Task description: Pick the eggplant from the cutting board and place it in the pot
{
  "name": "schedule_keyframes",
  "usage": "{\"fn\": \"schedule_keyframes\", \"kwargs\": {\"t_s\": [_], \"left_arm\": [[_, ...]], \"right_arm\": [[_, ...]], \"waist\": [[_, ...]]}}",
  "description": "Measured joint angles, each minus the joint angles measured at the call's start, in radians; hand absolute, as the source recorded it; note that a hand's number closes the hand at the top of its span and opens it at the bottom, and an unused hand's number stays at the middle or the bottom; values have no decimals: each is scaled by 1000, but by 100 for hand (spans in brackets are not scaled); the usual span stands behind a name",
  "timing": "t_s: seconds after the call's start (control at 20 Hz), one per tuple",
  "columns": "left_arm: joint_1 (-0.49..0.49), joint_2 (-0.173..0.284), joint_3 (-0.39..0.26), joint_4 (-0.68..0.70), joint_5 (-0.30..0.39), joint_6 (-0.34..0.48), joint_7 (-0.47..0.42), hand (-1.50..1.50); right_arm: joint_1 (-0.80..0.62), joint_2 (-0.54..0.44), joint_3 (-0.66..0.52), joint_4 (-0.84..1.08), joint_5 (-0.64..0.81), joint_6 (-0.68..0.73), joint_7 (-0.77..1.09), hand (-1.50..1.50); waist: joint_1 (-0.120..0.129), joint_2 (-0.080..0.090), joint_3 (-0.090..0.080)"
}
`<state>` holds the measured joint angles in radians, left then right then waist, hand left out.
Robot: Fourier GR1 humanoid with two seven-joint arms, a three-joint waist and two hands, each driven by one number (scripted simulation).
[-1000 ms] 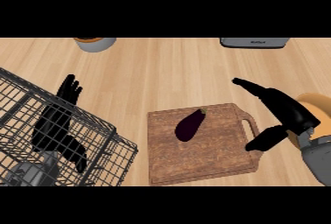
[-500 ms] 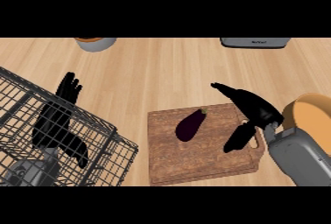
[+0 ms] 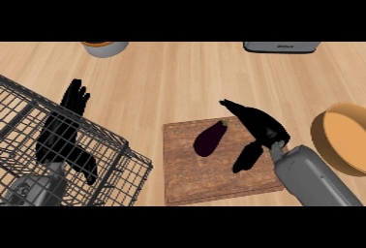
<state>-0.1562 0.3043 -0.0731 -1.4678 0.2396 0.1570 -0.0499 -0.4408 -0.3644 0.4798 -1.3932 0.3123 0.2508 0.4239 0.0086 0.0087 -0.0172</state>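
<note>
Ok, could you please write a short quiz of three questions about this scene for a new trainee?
1. True or false: the eggplant lies on the cutting board.
2. Which hand is above the board? A) left hand B) right hand
3. Fill in: the pot stands at the board's ____ side in the head view.

Key: 1 true. 2 B; its fingers are open beside the eggplant, and the left hand rests behind the wire basket. 3 right.

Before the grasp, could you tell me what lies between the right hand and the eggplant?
Only bare cutting board separates right hand from eggplant, per the head view.
</note>
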Motion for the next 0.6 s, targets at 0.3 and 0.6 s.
{"fn": "schedule_keyframes", "kwargs": {"t_s": [0.3, 0.6], "left_arm": [[1, -6, 7, -8, -14, 1, 21, 0], [-3, -9, 13, -1, -24, -14, 13, 0]], "right_arm": [[-4, 50, 13, 32, 65, -35, -13, -150], [-23, 94, 25, 127, 137, -56, 11, -150]], "waist": [[0, 1, -1], [2, 1, -1]]}}
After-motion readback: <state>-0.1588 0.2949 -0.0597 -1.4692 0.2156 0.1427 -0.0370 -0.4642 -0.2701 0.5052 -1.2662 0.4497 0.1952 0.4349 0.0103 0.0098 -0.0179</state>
